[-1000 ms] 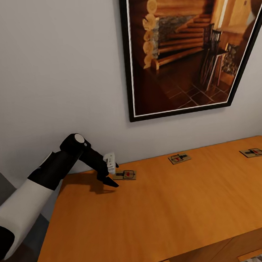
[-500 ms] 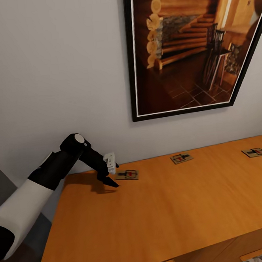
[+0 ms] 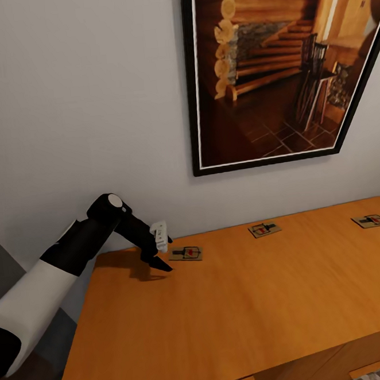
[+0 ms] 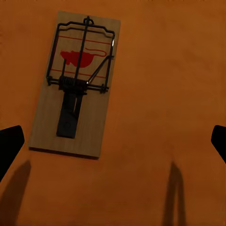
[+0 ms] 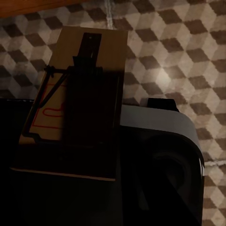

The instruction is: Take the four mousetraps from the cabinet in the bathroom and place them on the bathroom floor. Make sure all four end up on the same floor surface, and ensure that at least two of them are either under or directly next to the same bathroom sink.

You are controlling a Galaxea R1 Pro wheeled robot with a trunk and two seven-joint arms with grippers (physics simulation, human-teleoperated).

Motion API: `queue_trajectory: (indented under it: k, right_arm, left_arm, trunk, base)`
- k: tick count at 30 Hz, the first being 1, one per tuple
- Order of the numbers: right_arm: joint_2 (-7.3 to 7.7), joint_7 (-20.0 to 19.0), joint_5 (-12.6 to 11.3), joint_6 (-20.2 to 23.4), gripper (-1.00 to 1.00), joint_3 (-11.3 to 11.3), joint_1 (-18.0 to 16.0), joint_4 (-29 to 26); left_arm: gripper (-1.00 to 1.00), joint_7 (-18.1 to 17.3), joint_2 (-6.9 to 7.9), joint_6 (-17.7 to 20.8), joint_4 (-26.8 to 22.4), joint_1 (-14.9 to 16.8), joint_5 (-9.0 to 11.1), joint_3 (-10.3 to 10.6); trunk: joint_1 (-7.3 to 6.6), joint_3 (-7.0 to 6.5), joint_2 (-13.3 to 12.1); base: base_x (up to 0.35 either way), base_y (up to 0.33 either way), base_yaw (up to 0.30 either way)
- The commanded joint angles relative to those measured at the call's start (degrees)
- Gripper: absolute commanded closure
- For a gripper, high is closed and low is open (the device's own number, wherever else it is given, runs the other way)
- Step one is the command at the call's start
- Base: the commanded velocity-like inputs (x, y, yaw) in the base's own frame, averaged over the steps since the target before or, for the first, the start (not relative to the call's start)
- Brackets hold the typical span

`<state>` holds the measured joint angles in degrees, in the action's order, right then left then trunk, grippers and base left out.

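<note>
Mousetraps are being collected from the cabinet [image 3: 235, 313]. One trap [image 4: 75, 84] lies flat just ahead of the left claw [image 3: 160, 260], whose jaws are spread wide and empty. A forward reach and closure are called for next. A fourth trap [image 5: 75, 99] is clamped in the right claw [image 5: 94, 141].

Four mousetraps [image 3: 186, 253] [image 3: 264, 229] [image 3: 371, 220] [image 5: 75, 101], one cabinet [image 3: 252, 311], one picture [image 3: 283, 66].

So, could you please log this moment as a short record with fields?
mousetraps on cabinet top: three in the head view, near, middle, far right
left gripper: open, beside the near trap, not touching it
right gripper: shut on a fourth mousetrap
bathroom floor: cube-pattern tiles below the held trap
wall: framed picture above the cabinet
</note>
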<state>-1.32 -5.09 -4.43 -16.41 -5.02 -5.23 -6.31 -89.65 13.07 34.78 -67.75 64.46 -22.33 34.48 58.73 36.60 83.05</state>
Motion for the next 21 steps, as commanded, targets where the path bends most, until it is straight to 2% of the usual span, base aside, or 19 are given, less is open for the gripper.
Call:
queue_trajectory:
  k: [1, 21]
  right_arm:
    - [0.01, -0.27, -0.67, -0.2, 1.0, -0.43, -0.03, 0.07]
    - [0.0, -0.27, -0.67, -0.2, 1.0, -0.43, -0.01, 0.07]
  left_arm:
    - [-1.0, -0.35, 0.03, 0.59, -0.08, 0.05, -0.35, 0.06]
    - [-1.0, -0.35, 0.03, 0.64, -0.27, 0.05, -0.51, -0.02]
  trunk:
    - [0.0, 0.05, 0.03]
    - [0.0, 1.03, 0.03]
  base:
    - [0.0, 0.0, 0.0]
    - [0.0, 0.0, 0.0]
